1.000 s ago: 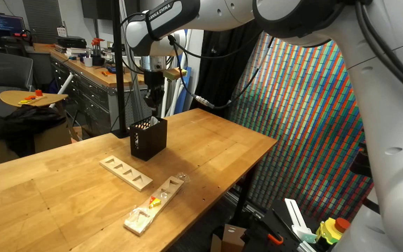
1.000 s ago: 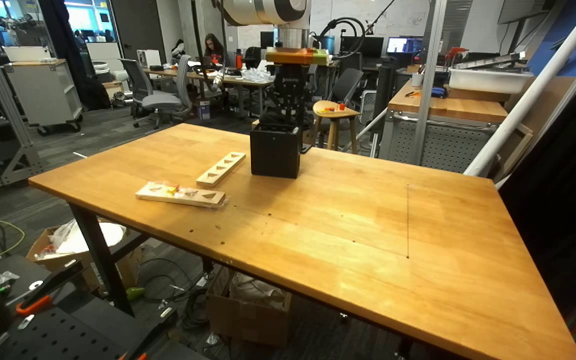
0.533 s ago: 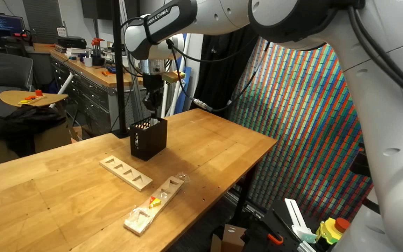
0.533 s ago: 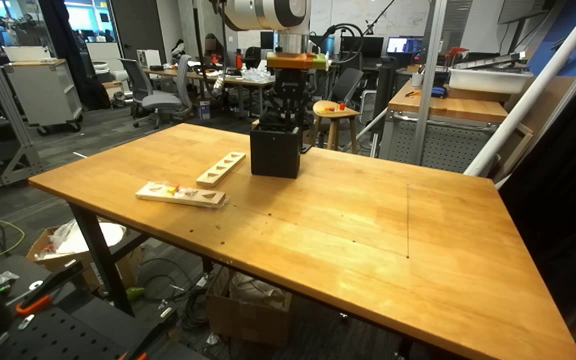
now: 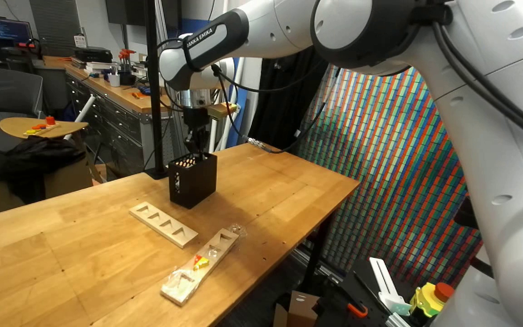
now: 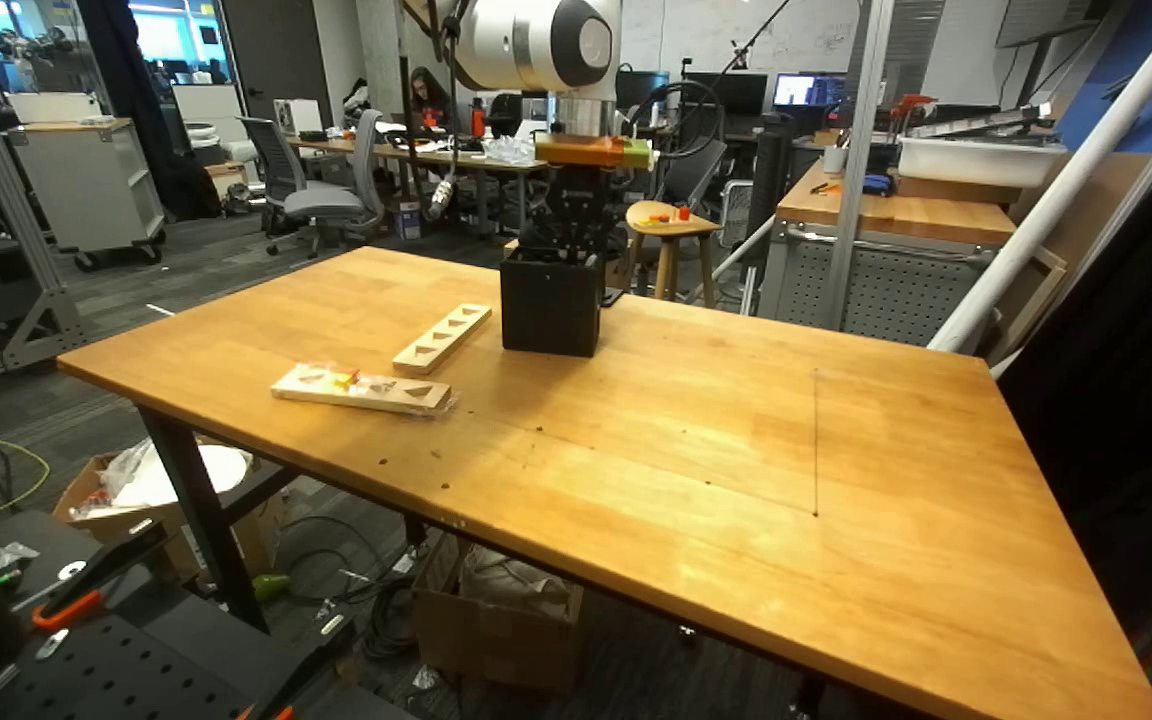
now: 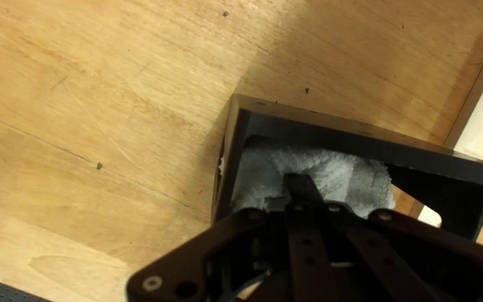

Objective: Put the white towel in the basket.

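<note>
The jaws stand together and reach down into the basket (image 5: 193, 186), where the white towel (image 7: 333, 176) lies; whether any of it is pinched between them can't be told. If a fold snags on them, lifting out could drag the towel up again; drifting sideways while inside could knock the basket and shift or tip it on the surface (image 5: 270, 186). The towel looks soft, fuzzy and crumpled, greyish in shadow, bunched toward one end.
</note>
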Controlling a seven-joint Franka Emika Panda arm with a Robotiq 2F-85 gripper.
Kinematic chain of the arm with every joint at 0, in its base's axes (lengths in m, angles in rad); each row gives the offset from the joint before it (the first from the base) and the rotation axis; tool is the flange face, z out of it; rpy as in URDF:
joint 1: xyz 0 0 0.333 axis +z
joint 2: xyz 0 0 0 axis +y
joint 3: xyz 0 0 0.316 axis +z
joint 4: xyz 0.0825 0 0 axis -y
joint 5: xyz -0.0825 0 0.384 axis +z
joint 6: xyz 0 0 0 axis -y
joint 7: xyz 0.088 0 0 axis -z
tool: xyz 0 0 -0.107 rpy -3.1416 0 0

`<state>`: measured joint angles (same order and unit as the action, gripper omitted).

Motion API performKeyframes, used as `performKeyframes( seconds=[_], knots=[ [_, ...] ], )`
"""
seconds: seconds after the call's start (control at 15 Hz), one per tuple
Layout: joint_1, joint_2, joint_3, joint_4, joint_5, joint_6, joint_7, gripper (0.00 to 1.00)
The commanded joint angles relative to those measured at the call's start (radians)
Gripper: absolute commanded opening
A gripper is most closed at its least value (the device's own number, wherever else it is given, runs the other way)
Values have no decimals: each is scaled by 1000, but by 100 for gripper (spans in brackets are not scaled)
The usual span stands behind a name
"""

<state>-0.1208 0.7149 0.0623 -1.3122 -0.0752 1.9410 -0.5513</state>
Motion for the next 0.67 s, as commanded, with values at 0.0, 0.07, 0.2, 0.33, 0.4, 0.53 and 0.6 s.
performKeyframes(
  seconds=[0.0,0.07,0.2,0.33,0.4,0.53,0.6],
  knots=[
    [3,43,1,68,-7,-20,-27,0],
    [3,52,2,76,-4,-20,-31,0],
    [3,74,8,89,1,-19,-42,0],
    [1,93,15,96,8,-15,-52,0],
    [-1,103,18,100,11,-14,-56,0],
    [-3,121,24,107,16,-14,-62,0],
    [-4,125,26,107,18,-11,-64,0]
  ],
)
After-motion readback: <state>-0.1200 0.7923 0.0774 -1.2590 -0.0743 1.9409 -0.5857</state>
